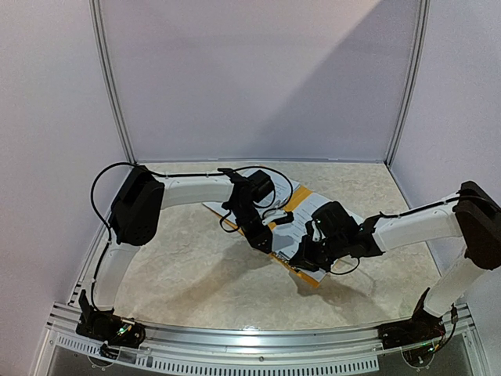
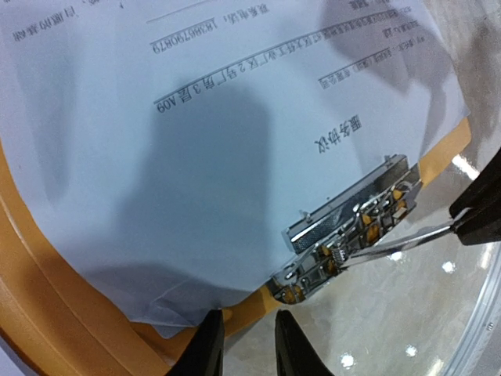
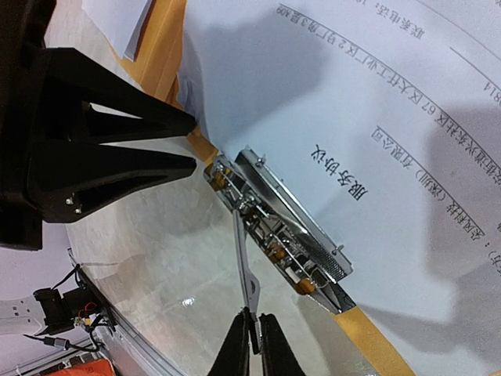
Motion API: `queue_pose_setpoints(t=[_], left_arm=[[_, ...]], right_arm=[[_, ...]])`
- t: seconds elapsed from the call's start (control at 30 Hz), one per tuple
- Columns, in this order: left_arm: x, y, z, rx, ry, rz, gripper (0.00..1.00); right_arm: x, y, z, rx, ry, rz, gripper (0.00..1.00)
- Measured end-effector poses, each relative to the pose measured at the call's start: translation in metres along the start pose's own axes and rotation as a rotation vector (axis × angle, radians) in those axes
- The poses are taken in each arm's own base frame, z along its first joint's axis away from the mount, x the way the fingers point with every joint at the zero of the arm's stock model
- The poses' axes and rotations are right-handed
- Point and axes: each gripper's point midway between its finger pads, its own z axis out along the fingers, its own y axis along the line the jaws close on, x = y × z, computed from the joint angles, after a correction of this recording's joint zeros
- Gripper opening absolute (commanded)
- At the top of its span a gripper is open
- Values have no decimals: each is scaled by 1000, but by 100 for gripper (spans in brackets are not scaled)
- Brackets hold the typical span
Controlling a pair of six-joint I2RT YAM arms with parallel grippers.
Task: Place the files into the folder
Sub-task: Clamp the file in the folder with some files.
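Right gripper (image 3: 252, 345) pinches the clip's lever (image 3: 244, 266); left gripper (image 2: 249, 345) slightly spread, empty. White printed files (image 2: 196, 157) on orange folder (image 2: 47, 258); wrist views show clip (image 2: 352, 227) best.

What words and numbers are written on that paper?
"服务协议": heading on the top paper sheet, seen upside down.
"2号厂房3层A09": end of an underlined line on the same sheet.
The long number and the other small print are too blurred to read for sure.

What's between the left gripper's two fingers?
The folder's orange edge sits in the gap of the left gripper, seen in the left wrist view; the paper lies just beyond.
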Motion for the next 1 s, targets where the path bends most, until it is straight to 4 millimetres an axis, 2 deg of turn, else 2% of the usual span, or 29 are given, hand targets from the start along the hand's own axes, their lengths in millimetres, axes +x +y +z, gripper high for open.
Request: queue_pose_setpoints(t=[0.33, 1.0], left_arm=[[0, 0, 0, -1, 1, 7, 25], [1, 1, 1, -3, 5, 40, 25]], right_arm=[[-1, -3, 4, -35, -28, 22, 6], [-6, -19, 1, -55, -110, 111, 13]])
